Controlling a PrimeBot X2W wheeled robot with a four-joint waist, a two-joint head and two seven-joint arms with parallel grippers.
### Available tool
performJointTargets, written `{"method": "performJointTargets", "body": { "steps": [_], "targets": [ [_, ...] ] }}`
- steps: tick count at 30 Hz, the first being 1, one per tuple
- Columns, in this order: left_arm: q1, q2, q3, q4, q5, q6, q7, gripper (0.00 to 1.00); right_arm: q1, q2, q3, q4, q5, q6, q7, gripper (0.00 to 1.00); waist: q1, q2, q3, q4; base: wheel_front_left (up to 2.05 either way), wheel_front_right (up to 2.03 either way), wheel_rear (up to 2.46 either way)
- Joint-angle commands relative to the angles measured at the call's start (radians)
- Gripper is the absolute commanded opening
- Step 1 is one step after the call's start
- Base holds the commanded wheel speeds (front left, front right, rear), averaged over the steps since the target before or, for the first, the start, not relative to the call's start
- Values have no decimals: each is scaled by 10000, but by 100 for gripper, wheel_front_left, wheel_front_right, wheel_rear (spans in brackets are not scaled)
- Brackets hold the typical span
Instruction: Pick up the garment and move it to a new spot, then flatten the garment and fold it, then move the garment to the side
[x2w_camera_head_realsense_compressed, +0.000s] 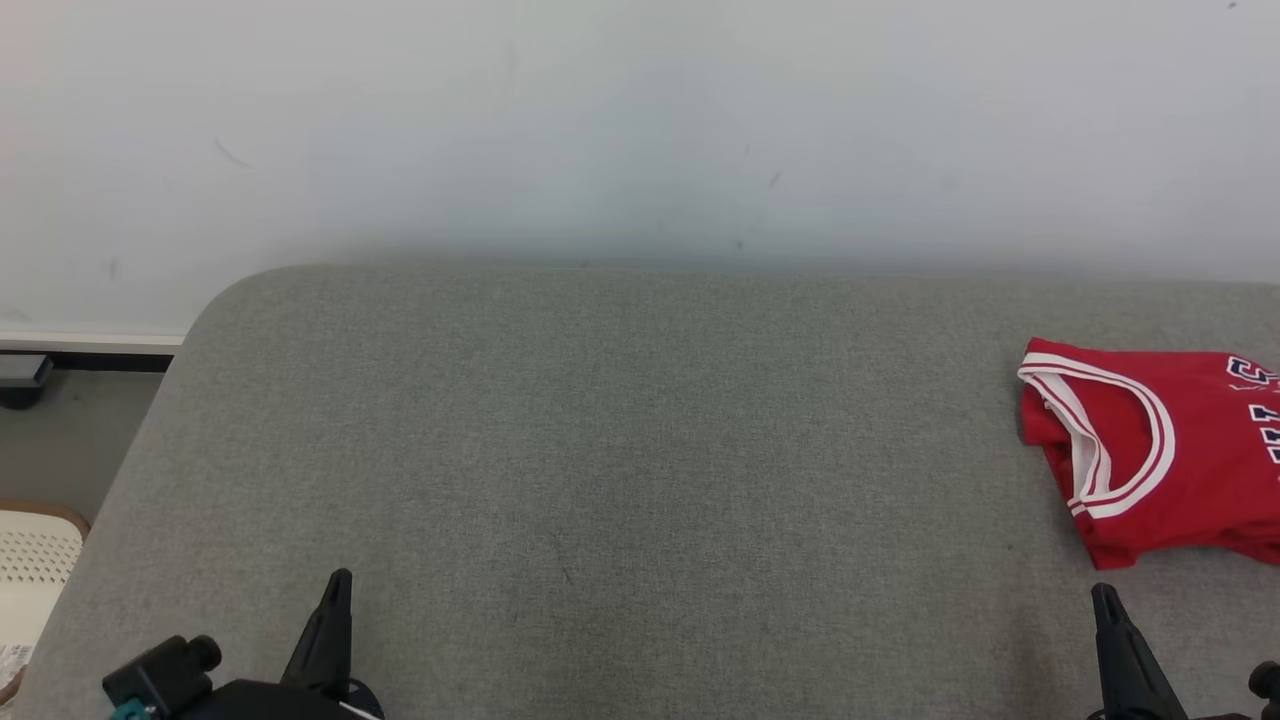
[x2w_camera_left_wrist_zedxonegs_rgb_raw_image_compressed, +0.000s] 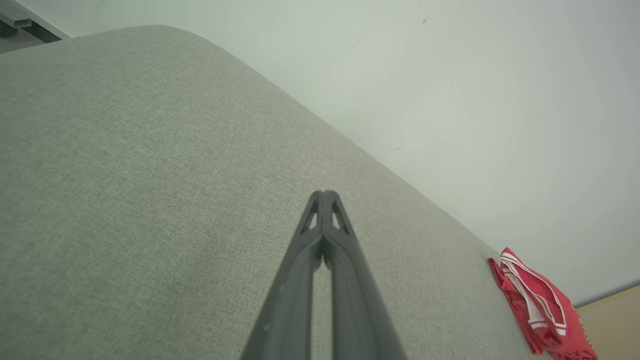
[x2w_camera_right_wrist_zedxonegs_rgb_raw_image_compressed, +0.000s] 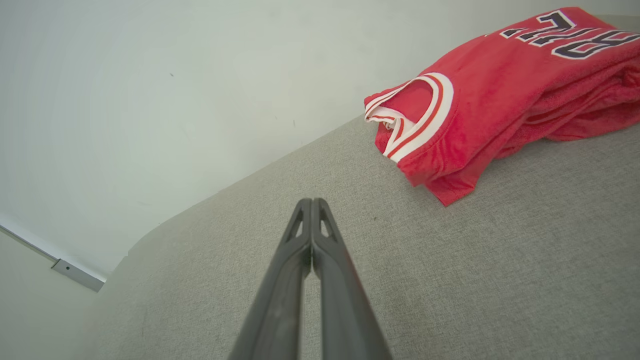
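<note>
The garment (x2w_camera_head_realsense_compressed: 1165, 450) is a red jersey with white-trimmed openings and dark lettering, lying folded in a pile at the right edge of the grey padded surface (x2w_camera_head_realsense_compressed: 640, 450). It also shows at the far lower right in the left wrist view (x2w_camera_left_wrist_zedxonegs_rgb_raw_image_compressed: 537, 310) and at the upper right in the right wrist view (x2w_camera_right_wrist_zedxonegs_rgb_raw_image_compressed: 500, 95). My left gripper (x2w_camera_head_realsense_compressed: 338, 585) rests low at the front left, shut with nothing in it, fingertips together (x2w_camera_left_wrist_zedxonegs_rgb_raw_image_compressed: 324, 195). My right gripper (x2w_camera_head_realsense_compressed: 1103, 597) sits at the front right, just below the garment and apart from it, also shut and empty (x2w_camera_right_wrist_zedxonegs_rgb_raw_image_compressed: 311, 202).
A pale wall (x2w_camera_head_realsense_compressed: 640, 130) runs behind the padded surface. To the left, beyond the rounded corner, lies floor with a white perforated basket (x2w_camera_head_realsense_compressed: 30, 570) and a dark object (x2w_camera_head_realsense_compressed: 22, 378) by the baseboard.
</note>
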Motion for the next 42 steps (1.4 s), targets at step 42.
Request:
{"method": "performJointTargets", "body": {
  "steps": [42],
  "targets": [
    [-1170,-590,1232,582,-4481,-775,1081,0,-1459,-141,-398,689,5247,-5,1027,0,0,-1,176,-345,0,0,0]
  ]
}}
